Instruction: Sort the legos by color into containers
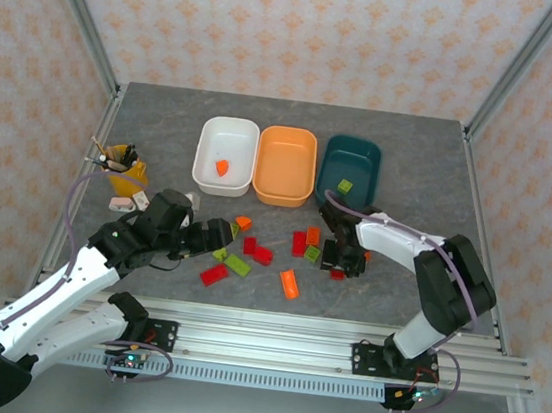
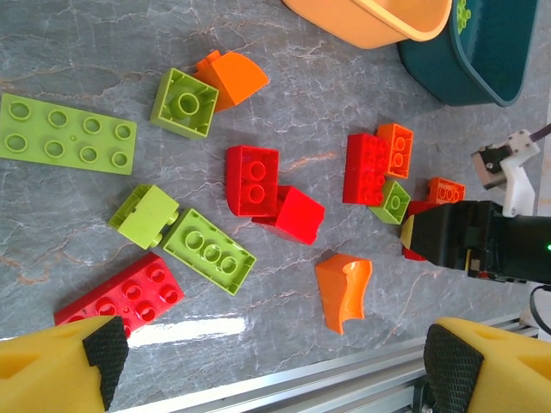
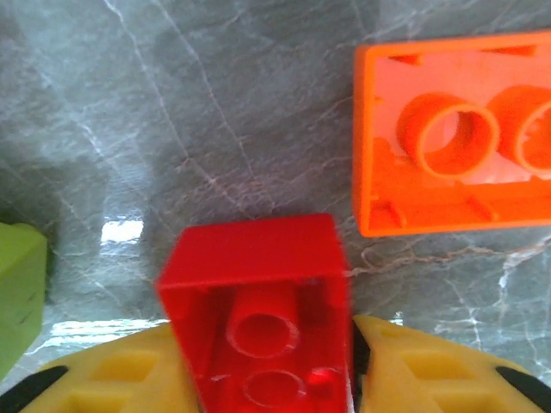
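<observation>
The white tub [image 1: 206, 148] holds one orange piece [image 1: 221, 168], the orange tub [image 1: 286, 164] is bare, and the dark teal tub [image 1: 363, 157] holds a green brick [image 1: 345, 186]. In front of them lie loose legos: a red brick [image 2: 251, 178], a curved orange piece [image 2: 343, 288], a long green plate [image 2: 67, 133] and several others. My left gripper [image 1: 222, 235] hovers open over the left of the pile, with nothing between its fingertips [image 2: 102, 344]. My right gripper [image 1: 340, 260] is closing on a red brick [image 3: 258, 301], lying underside up on the table beside an orange brick [image 3: 456, 138].
At the far left stands a yellow cup of pens [image 1: 124, 173]. An aluminium rail [image 1: 272, 322] runs along the near table edge, close in front of the bricks. Metal frame posts [image 1: 78, 11] rise at the back corners.
</observation>
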Robot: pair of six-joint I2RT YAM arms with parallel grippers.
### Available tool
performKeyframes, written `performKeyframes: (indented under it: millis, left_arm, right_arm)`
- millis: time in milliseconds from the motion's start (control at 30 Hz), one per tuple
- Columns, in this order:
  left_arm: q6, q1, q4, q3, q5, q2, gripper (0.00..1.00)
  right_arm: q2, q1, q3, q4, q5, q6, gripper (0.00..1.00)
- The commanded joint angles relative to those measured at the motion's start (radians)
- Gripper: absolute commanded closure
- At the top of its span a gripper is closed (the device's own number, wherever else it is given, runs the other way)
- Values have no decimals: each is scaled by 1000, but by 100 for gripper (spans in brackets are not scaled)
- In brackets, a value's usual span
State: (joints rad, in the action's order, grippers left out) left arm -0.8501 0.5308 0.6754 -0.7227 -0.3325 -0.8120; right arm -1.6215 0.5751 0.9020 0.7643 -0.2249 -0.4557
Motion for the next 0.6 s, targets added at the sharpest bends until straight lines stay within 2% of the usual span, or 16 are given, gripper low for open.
performKeyframes:
  millis: [0,133,300,400,567]
  left_arm:
    - [-23,11,-25,6,-2,14,8]
    - [-40,11,-17,-16,24,13,8]
    - [-61,-6,15,-139,113,-47,4]
    - [-52,-81,13,-233,65,-152,4]
    - [11,-200,20,-417,33,-348,4]
  right_arm:
    - [-17,-4,21,-1,36,13,61]
    - [43,15,60,40,87,16,72]
    - [87,72,275,148,116,22,73]
    - [-6,88,463,175,106,28,73]
    - [-261,89,805,216,101,45,73]
